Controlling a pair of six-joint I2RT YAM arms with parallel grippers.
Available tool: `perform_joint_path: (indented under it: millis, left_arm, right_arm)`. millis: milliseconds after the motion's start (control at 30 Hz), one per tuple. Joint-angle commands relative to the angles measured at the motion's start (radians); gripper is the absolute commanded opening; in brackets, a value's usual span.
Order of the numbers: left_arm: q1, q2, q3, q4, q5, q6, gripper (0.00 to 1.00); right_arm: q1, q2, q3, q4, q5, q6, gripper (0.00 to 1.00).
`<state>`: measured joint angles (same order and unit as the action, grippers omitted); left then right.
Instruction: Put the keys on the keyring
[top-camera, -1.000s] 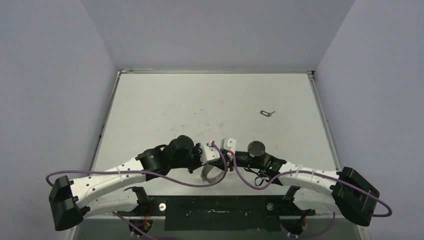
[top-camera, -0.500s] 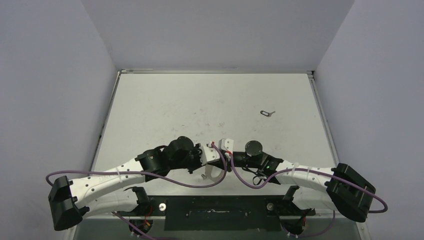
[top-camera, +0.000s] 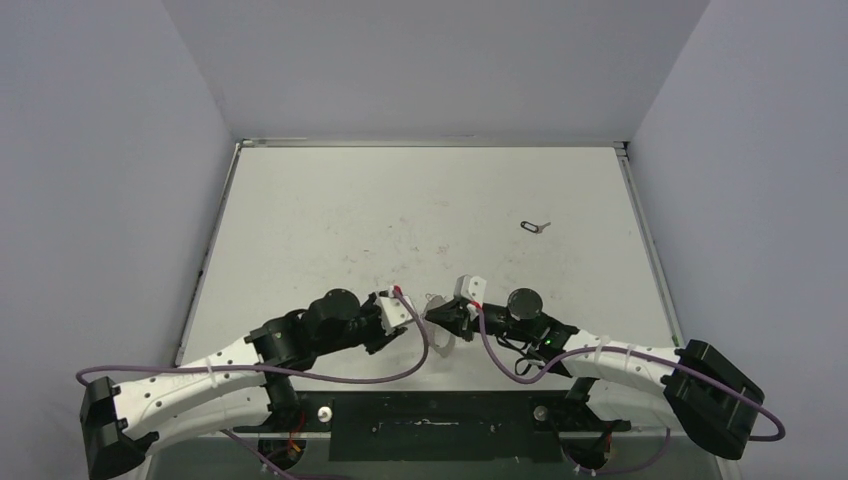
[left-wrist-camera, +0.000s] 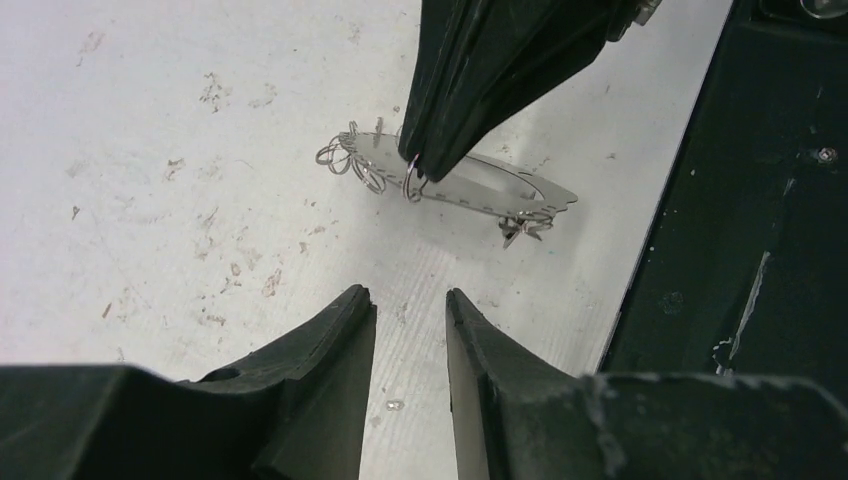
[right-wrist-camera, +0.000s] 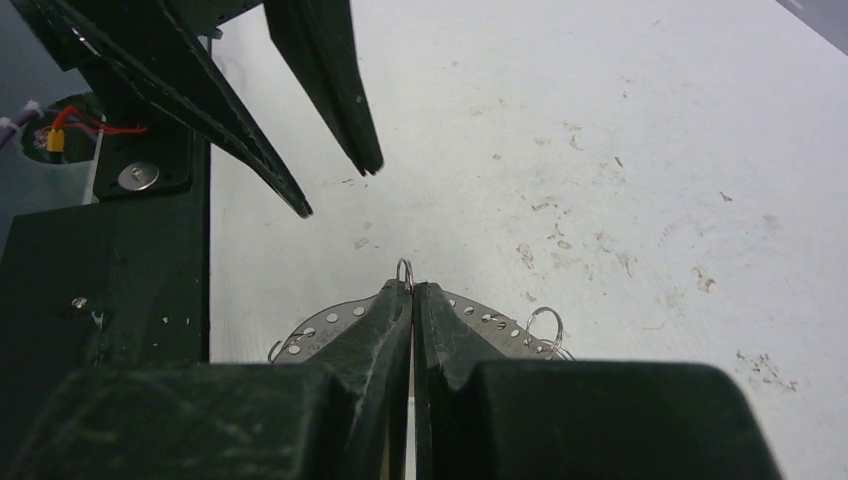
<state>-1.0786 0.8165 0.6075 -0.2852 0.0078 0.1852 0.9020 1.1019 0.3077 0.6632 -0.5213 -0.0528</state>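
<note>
Keyring (left-wrist-camera: 480, 185), by the desk's (top-camera: 330, 220) near edge, is pinched in our right claw (right-wrist-camera: 411, 292). Our left claw (left-wrist-camera: 410, 300) stands narrowly parted, just short of it.

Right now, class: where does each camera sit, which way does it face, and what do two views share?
Top external: above, behind the bases, looking down at the table; both arms show.
Left wrist: rides the left arm, faces right gripper and keyring; own open fingers.
Right wrist: rides the right arm, faces left gripper; own fingers shut on keyring.
Both wrist views share the keyring.
</note>
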Motion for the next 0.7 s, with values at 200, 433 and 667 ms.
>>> perform_joint_path:
  millis: [200,433,667]
  left_arm:
    - [-0.002,-0.202,-0.242,0.354,-0.008,-0.128,0.31]
    - [-0.003,-0.15,-0.365,0.707,0.068,-0.118,0.31]
    - [-0.005,-0.092,-0.393,0.893,0.086,-0.102,0.32]
  right_arm:
    - [-0.017,-0.043,-0.088,0.332,-0.022,0.114,0.0]
    - [-0.017,0.007,-0.094,0.477,-0.072,0.196,0.0]
    - [-0.016,0.05,-0.09,0.565,-0.099,0.25,0.0]
